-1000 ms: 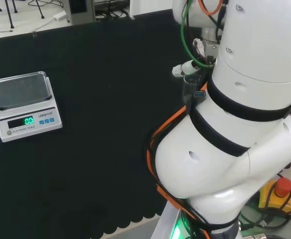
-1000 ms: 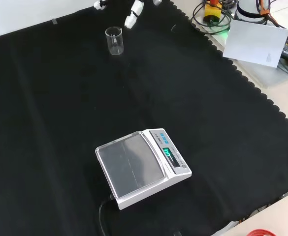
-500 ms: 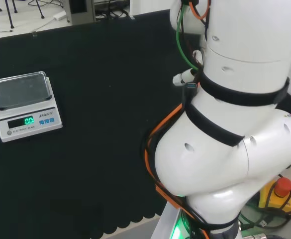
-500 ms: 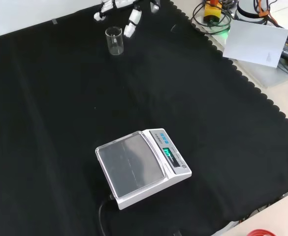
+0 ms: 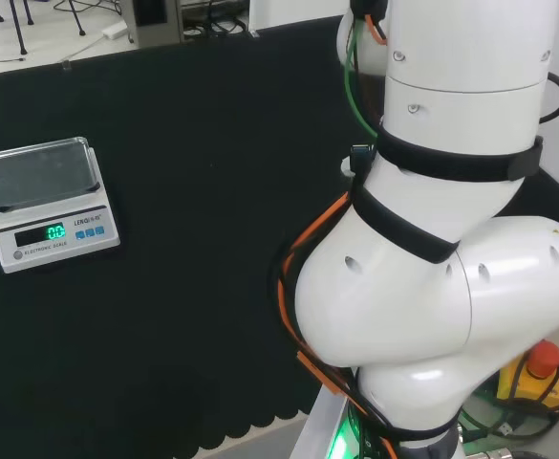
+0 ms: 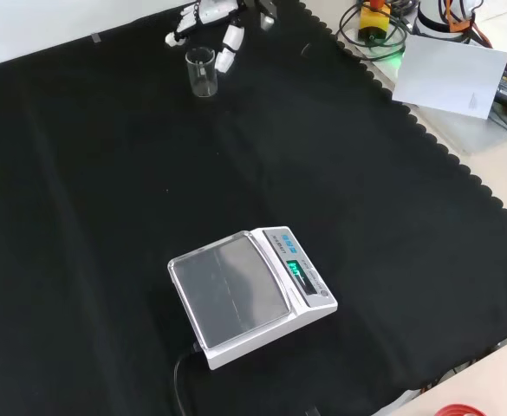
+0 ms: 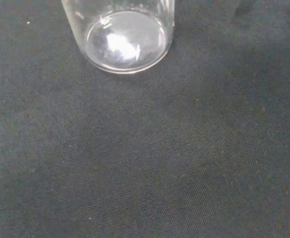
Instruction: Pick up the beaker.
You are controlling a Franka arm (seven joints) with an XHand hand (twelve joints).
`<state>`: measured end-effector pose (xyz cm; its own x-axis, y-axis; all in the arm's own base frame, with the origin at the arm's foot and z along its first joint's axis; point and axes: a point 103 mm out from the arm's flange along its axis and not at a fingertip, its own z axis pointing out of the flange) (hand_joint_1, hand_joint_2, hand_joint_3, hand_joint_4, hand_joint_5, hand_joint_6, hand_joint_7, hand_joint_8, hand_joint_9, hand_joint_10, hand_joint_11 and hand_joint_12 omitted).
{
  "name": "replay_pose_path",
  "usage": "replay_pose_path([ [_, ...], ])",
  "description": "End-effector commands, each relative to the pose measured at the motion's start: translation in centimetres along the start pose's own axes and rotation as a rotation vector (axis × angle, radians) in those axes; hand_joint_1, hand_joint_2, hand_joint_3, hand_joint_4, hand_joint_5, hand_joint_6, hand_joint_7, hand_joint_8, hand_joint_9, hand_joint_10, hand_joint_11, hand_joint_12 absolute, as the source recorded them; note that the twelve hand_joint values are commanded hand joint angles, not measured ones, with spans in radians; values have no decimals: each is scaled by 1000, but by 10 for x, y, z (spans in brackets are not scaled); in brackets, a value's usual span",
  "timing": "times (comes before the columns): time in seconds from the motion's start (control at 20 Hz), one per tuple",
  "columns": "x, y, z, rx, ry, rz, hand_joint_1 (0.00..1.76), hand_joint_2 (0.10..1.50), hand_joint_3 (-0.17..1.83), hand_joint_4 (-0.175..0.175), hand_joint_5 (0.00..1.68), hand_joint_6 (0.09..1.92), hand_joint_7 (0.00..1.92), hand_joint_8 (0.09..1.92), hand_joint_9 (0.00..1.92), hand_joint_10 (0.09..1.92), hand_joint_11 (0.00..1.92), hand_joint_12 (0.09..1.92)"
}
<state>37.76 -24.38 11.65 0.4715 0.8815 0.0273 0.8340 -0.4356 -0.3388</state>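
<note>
Hand (image 6: 208, 12) hovers unclenched just behind the upright beaker (image 6: 201, 72) at the table's (image 6: 106, 217) far edge, fingers flanking its rim; lower further so they wrap the wall evenly before curling

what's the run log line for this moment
phase: reach | hand: open, fingers either side of beaker, no grasp seen | beaker: upright on cloth | scale: untouched

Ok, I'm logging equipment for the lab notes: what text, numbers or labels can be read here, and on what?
Scale: lit green digits on its display, 0.0, and a line of print on its front, "ELECTRONIC SCALE".
Beaker: no markings can be seen.
</note>
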Motion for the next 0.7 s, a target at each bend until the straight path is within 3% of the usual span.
replay_pose_path([
  [0.05,10,11,9,-32,-23,27,510,735,41,24,176,87,190,700,224,883,0,1493],
  [0.1,12,11,10,-14,23,-8,526,736,41,27,195,87,211,702,241,880,0,1506],
  [0.3,14,15,10,-40,-38,43,571,746,43,43,258,87,263,707,287,869,0,1533],
  [0.35,24,17,16,23,58,-100,584,750,45,46,279,87,278,708,304,866,0,1541],
  [0.4,24,19,17,29,58,-94,595,754,46,48,298,87,295,706,320,856,0,1551],
  [0.5,16,24,15,6,22,-32,616,760,49,51,328,87,327,708,345,846,0,1562],
  [0.55,12,27,17,-33,-4,-35,644,766,53,55,356,87,363,714,376,837,0,1580],
  [0.7,12,29,19,-53,-32,9,724,772,69,62,437,97,466,714,473,786,35,1596],
])
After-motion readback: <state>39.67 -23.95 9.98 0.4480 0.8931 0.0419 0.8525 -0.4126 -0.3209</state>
